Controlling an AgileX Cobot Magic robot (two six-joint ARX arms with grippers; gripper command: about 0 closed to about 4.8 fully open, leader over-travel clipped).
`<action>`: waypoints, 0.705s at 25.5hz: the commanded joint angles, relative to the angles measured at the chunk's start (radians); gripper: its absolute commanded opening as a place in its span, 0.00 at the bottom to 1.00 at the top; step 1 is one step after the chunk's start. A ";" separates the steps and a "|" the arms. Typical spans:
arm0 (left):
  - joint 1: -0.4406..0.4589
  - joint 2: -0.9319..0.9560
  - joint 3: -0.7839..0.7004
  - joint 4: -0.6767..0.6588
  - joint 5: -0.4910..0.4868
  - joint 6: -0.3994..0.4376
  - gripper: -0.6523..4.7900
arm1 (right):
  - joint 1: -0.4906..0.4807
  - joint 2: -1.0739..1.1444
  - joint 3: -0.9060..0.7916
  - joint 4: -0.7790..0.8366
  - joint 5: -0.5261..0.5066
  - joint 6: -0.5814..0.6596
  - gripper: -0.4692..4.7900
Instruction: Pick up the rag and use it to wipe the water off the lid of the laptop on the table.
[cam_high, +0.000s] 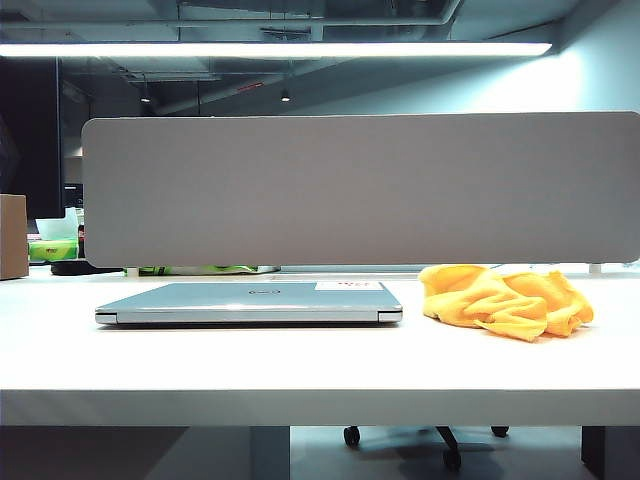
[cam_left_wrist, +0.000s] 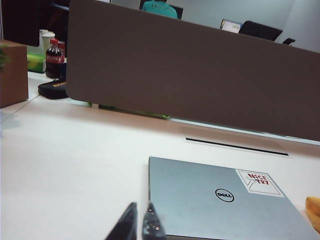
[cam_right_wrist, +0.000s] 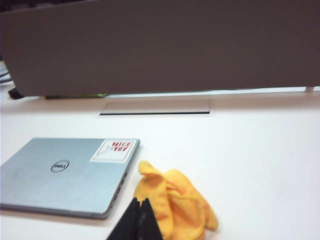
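Yellow-orange rag (cam_right_wrist: 176, 202) lies crumpled on the white table (cam_right_wrist: 250, 145), just past the right gripper (cam_right_wrist: 139, 218), whose fingers are pressed together and hold nothing. Beside the rag sits the closed laptop (cam_right_wrist: 65, 175), lid (cam_left_wrist: 220, 200) up. The left gripper (cam_left_wrist: 141, 222), fingers nearly together and empty, hovers well above the table, short of the laptop.
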 joint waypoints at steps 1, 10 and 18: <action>0.000 -0.047 -0.036 0.009 0.000 -0.001 0.16 | 0.002 -0.002 0.002 -0.029 -0.005 0.004 0.08; 0.000 -0.068 -0.150 0.002 0.000 0.005 0.16 | 0.001 -0.002 -0.007 -0.147 -0.004 0.004 0.08; 0.000 -0.068 -0.182 -0.115 0.003 0.003 0.16 | 0.001 0.002 -0.116 -0.094 -0.001 0.004 0.08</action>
